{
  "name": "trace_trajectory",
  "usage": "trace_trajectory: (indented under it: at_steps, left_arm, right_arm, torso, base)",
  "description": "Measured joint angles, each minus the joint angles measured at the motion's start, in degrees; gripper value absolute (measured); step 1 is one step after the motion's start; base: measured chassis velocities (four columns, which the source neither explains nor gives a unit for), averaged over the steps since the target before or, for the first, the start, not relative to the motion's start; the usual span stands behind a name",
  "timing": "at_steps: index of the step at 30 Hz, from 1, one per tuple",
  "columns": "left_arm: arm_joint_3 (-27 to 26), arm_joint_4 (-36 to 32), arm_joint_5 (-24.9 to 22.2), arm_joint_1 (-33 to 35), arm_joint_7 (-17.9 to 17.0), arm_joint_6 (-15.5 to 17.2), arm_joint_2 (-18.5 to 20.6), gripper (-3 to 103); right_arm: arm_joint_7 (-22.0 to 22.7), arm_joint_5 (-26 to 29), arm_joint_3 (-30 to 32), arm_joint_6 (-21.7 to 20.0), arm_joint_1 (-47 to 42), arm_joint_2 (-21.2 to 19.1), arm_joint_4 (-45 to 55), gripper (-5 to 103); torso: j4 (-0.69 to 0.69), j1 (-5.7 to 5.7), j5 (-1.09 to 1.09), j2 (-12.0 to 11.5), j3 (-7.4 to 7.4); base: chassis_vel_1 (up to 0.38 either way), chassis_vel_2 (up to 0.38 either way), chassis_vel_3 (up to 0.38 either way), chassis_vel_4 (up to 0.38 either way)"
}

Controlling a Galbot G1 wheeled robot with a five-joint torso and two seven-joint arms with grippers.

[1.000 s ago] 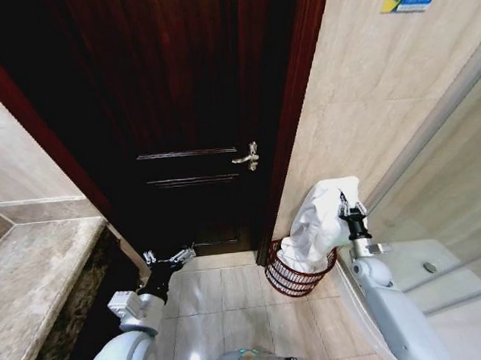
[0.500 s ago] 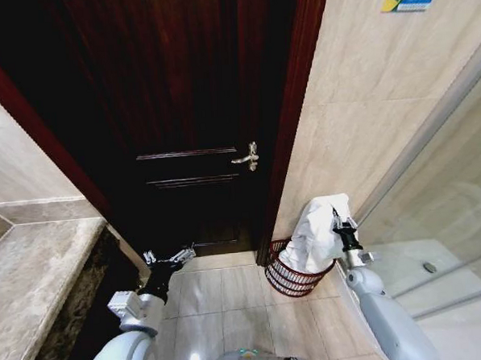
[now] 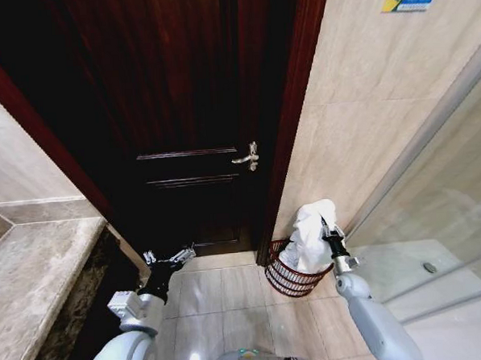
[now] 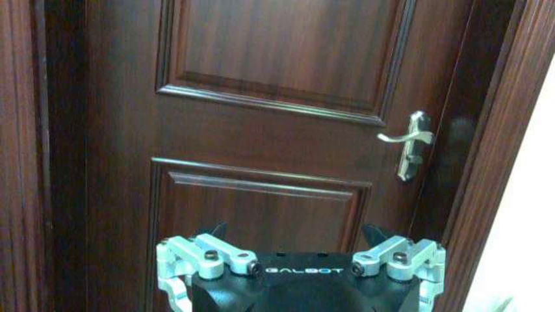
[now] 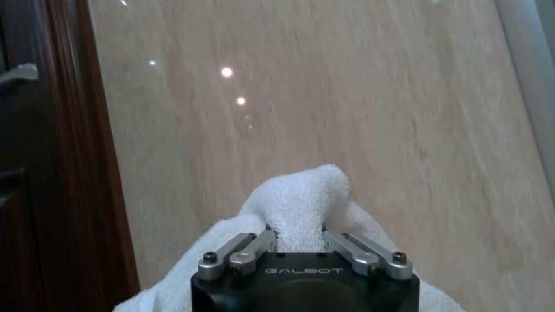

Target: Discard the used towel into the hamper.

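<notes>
Tiled bathroom corner: dark wooden door, beige wall. Right gripper clamps white towel over hamper. Left gripper idle, spread open, facing door.

Right claw: pinching a bunched fold of cloth between its two metal fingers.
Towel: white and fluffy, rising in a hump above the fingers and spilling down both sides.
Wall: beige tile, catching small light reflections behind the towel.
Door frame: dark wood, standing beside the wall.
</notes>
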Motion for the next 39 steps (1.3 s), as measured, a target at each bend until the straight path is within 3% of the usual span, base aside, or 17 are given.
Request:
trace_trajectory:
  at_steps: [10,27,32,39]
  left_arm:
    - [0.0,0.0,0.0,0.0,0.0,0.0,0.0,100]
    - [0.0,0.0,0.0,0.0,0.0,0.0,0.0,100]
    - [0.0,0.0,0.0,0.0,0.0,0.0,0.0,100]
    - [0.0,0.0,0.0,0.0,0.0,0.0,0.0,100]
  right_arm:
    - [-3.1,2.68,-1.13,-3.37,1.37,0.46,-6.53,13]
    - [-8.54,7.06,-2.5,-17.72,4.16,0.61,-14.01,13]
    - [-7.66,5.79,-2.53,-22.36,4.93,0.65,-14.33,13]
    - [-2.08,2.22,-2.53,-22.88,6.49,1.61,-15.71,13]
  torso:
    - [0.0,0.0,0.01,0.0,0.0]
    - [0.0,0.0,0.0,0.0,0.0]
    - [0.0,0.0,0.01,0.0,0.0]
    - [0.0,0.0,0.01,0.0,0.0]
  base:
    - [0.0,0.0,0.0,0.0]
    - [0.0,0.0,0.0,0.0]
    - [0.0,0.0,0.0,0.0]
    - [0.0,0.0,0.0,0.0]
